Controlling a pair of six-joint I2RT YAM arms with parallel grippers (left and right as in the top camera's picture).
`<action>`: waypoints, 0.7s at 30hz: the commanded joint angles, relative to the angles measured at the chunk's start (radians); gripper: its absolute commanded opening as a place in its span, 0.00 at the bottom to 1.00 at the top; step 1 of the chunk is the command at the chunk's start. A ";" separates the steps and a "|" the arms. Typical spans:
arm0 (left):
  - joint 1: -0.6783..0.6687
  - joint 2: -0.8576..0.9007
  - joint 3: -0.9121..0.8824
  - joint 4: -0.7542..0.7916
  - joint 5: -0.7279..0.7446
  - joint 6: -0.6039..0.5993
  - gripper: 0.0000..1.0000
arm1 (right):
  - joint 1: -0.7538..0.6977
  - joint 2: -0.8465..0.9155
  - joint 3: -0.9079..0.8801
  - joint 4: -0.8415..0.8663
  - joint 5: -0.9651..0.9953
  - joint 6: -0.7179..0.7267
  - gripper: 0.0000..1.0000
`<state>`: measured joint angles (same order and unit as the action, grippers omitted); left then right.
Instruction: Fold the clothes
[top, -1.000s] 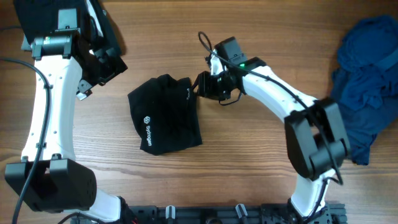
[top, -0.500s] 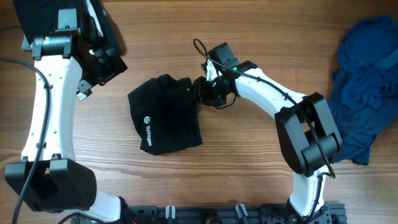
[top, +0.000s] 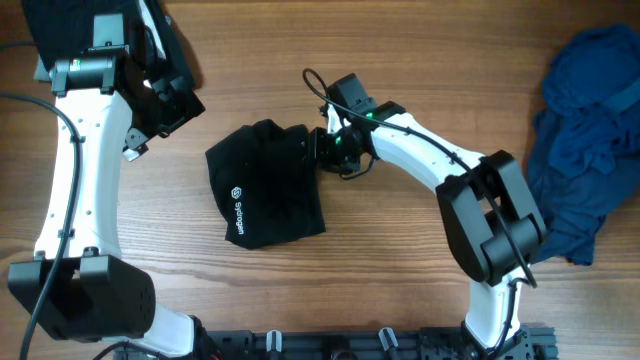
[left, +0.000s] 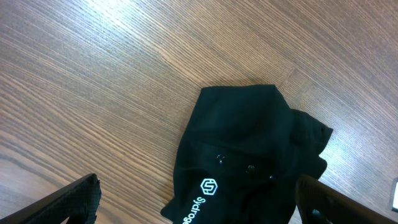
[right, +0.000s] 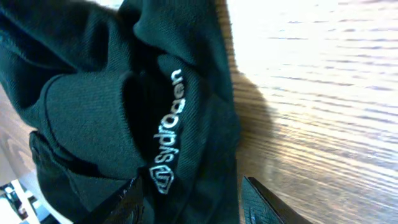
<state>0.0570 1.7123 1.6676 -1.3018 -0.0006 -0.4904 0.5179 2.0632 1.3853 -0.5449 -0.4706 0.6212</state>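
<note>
My right gripper (top: 322, 147), spread apart, straddles the black shirt's (top: 265, 190) right edge. The shirt lies to its left, and of my 2 arms this is the nearer.

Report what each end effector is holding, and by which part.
Nothing is held. The left end effector hangs open, clear of the black garment; the right end effector is open at its edge, not closed on it.

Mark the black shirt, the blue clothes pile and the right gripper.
black shirt (top: 265, 190): overhead view, middle of the folded fabric.
blue clothes pile (top: 585, 120): overhead view, centre of the heap.
right gripper (top: 320, 148): overhead view, between its fingertips.
</note>
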 joint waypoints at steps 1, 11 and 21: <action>-0.008 0.005 0.000 -0.003 0.011 0.016 1.00 | -0.034 0.028 -0.007 -0.005 0.021 -0.007 0.50; -0.008 0.005 0.000 -0.002 0.011 0.016 1.00 | -0.035 0.028 -0.007 -0.018 0.008 -0.031 0.49; -0.008 0.005 0.000 0.003 0.011 0.016 1.00 | 0.003 0.064 -0.007 0.018 -0.027 -0.016 0.48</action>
<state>0.0570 1.7123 1.6676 -1.3010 -0.0006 -0.4904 0.5098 2.0811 1.3849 -0.5415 -0.4637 0.6052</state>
